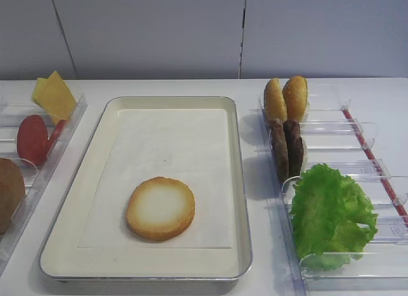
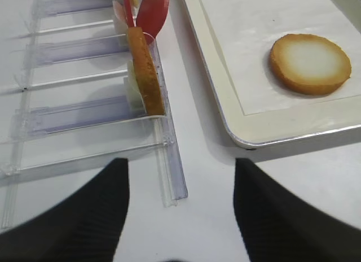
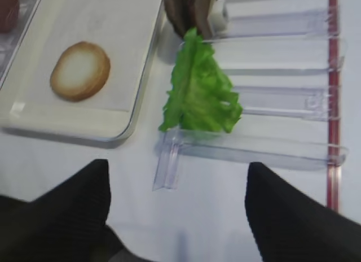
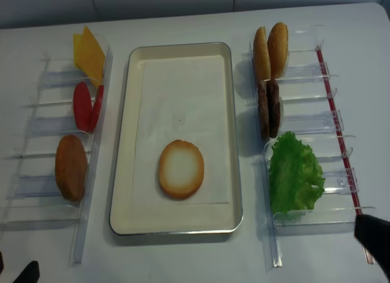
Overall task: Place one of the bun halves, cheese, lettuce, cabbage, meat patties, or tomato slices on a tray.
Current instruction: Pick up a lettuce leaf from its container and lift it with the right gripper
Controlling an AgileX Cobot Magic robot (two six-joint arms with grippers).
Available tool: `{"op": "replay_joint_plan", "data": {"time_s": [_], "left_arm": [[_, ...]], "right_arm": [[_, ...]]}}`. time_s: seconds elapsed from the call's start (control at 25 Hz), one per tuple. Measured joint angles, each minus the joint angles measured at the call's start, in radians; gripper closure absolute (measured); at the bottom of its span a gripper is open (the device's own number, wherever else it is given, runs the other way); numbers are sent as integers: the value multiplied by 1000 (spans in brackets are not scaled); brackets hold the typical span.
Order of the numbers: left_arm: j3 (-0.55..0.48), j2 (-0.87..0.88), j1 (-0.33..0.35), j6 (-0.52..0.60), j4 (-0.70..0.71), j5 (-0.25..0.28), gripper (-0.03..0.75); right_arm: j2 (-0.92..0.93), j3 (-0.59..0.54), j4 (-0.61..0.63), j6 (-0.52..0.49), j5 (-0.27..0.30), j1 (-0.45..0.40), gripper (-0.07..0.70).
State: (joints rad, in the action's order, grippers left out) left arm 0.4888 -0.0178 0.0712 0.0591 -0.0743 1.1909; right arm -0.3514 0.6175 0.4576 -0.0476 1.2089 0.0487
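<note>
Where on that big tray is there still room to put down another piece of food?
The tray holds only one bun half, lying near its front end. The white paper behind it, toward the wall, is bare. The side racks are crowded: lettuce and meat patties on the right.

Tomato slices [image 3: 7, 11] in full view, in the left rack.

We see a white table [image 1: 376, 92] with a smooth matte top that fills most of each view. Behind it we see a pale grey wall [image 1: 146, 31] made of flat panels, with thin dark seams [image 1: 243, 34] between them. We find the light soft and even, leaving only faint shadows on the tabletop.
</note>
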Motion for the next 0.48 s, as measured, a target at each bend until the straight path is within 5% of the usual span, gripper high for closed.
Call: {"op": "replay_joint_plan", "data": {"time_s": [0.2,0.48], "left_arm": [[0,0,0,0,0,0,297],[0,0,0,0,0,0,297]], "right_arm": [[-165,10,139,-71,30,0,108],[-366,10,279,-201,-48,0,123]]}}
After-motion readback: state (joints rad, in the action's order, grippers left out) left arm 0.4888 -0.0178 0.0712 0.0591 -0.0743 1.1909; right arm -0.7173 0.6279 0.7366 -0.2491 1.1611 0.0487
